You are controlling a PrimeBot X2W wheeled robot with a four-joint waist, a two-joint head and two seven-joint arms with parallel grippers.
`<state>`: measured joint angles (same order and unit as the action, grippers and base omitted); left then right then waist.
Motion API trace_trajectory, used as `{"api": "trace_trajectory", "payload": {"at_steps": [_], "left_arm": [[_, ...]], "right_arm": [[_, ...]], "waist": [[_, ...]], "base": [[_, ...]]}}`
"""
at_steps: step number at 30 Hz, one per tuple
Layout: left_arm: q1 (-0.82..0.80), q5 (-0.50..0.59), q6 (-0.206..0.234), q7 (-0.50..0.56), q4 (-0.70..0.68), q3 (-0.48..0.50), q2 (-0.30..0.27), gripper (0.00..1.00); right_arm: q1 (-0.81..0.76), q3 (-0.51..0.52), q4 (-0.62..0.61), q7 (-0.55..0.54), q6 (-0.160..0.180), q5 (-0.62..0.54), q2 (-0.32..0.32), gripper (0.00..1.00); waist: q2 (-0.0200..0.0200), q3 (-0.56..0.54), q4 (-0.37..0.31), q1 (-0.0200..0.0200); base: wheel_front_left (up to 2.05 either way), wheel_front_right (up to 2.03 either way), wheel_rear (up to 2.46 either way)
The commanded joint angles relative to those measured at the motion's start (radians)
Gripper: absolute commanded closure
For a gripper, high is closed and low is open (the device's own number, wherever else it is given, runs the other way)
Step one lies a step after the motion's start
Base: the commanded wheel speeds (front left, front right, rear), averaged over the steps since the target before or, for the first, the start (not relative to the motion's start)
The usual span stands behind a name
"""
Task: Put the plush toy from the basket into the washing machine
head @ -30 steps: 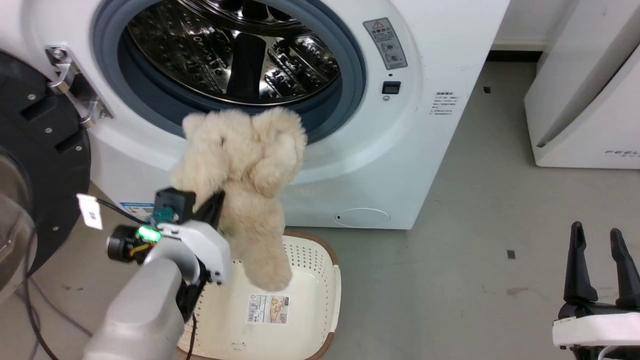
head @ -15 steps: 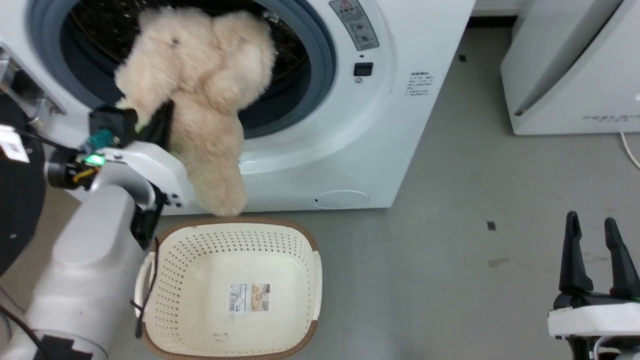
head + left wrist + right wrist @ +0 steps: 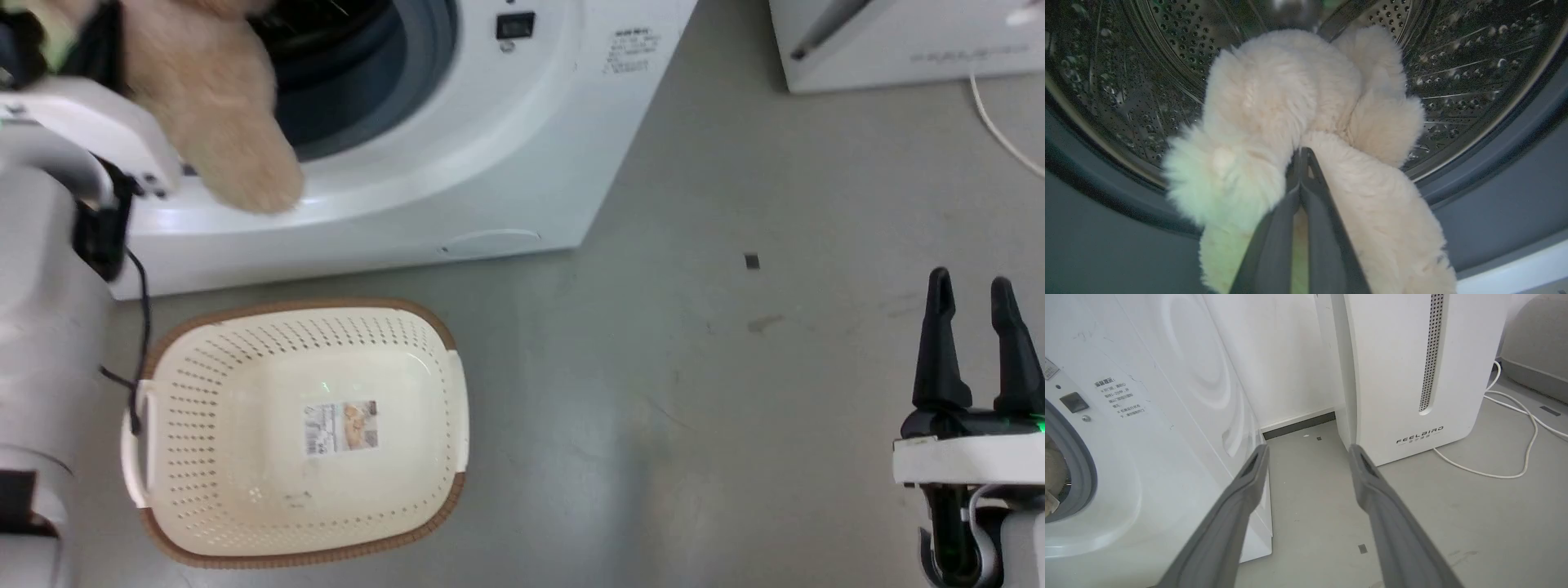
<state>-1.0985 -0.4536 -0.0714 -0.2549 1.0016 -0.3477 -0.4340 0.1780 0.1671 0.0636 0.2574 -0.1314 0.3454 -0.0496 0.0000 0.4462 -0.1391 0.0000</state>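
Plush toy, a fluffy cream-beige teddy bear (image 3: 1290, 94), pinched at mid-body between the two long dark fingers of the left gripper (image 3: 1301, 153), tips pressed nearly together on a fold of fur. Held high and forward at the mouth of the porthole, upper part framed by the grey rubber gasket (image 3: 1502, 163) and the shiny perforated steel drum (image 3: 1457, 61); exact depth inside hard to tell. From the head view, a beige leg drooping over the white front of the large front-loading washing machine (image 3: 457, 163). Gripped by the middle, probably to let both ends flop and fold through the round opening instead of catching on it.

Cream oval plastic basket with perforated sides and brown woven-look rim (image 3: 310, 305) on the grey floor just in front of the washer, holding nothing but its product sticker (image 3: 340, 426); close to the porthole for a short carry, yet below the arm's path.

Right gripper (image 3: 970, 279) low at the right, fingers apart with nothing between, aimed toward the gap between the washer and the white FEELBIRD appliance (image 3: 1412, 375); apparently parked as unneeded for a one-arm job.

Task well along: plush toy out of the basket, release not yet made. Next, likely a deeper reach before opening, to avoid a slide back out over the gasket under the weight of the trailing leg.
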Motion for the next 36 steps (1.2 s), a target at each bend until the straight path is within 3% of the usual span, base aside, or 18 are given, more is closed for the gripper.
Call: {"api": "trace_trajectory", "payload": {"at_steps": [1, 14, 26, 27, 28, 36], "left_arm": [[-0.048, -0.004, 0.007, -0.006, 0.001, 0.008, -0.019, 1.00], [-0.243, 0.019, 0.047, -0.007, -0.023, 0.036, -0.091, 1.00], [-0.327, 0.054, 0.079, -0.007, -0.067, 0.058, -0.118, 1.00], [-0.326, 0.054, 0.084, -0.007, -0.071, 0.064, -0.117, 0.61], [-0.323, 0.058, 0.091, -0.007, -0.079, 0.069, -0.117, 0.00], [-0.242, 0.072, 0.102, -0.007, -0.140, 0.112, -0.098, 0.00]], "right_arm": [[0.023, -0.003, -0.006, 0.004, 0.001, 0.009, -0.001, 0.00], [0.094, -0.030, -0.031, 0.004, 0.001, 0.043, -0.001, 0.00], [0.107, -0.055, -0.036, 0.004, 0.001, 0.054, -0.001, 0.00], [0.108, -0.055, -0.036, 0.004, 0.001, 0.054, -0.001, 0.00], [0.109, -0.055, -0.035, 0.004, 0.001, 0.054, -0.001, 0.00], [0.103, -0.056, -0.023, 0.004, 0.001, 0.042, -0.001, 0.00]], "waist": [[0.0000, 0.072, -0.045, 0.0000], [0.0000, 0.225, -0.107, 0.0000], [0.0000, 0.286, -0.124, 0.0000], [0.0000, 0.288, -0.122, 0.0000], [0.0000, 0.289, -0.121, 0.0000], [0.0000, 0.252, -0.098, 0.0000]], "base": [[0.00, 0.00, 0.00], [0.00, 0.00, 0.00], [0.00, 0.00, 0.00], [0.00, 0.00, 0.00], [0.00, 0.00, 0.00], [0.00, 0.00, 0.00]]}}
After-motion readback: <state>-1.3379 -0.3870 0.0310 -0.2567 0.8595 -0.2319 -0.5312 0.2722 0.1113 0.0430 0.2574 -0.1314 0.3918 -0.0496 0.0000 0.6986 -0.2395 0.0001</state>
